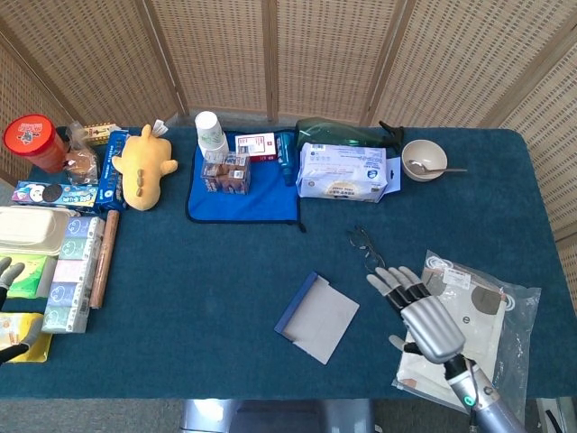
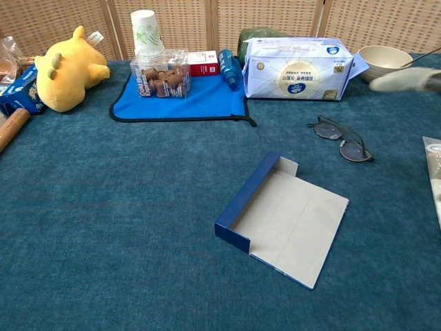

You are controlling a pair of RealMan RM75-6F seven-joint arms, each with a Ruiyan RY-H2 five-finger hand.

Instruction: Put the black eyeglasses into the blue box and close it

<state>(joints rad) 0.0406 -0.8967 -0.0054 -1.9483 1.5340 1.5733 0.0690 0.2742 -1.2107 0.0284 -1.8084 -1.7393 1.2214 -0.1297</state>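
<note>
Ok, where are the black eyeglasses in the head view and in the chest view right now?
Head view: black eyeglasses lie right of centre on the blue cloth, just beyond the right hand, partly hidden by its fingertips.
Chest view: they lie at centre right, fully visible, nothing touching them.
Shared landmark: the blue box, open, sits nearer the robot and to their left in both views; the white tissue pack lies behind them.
</note>
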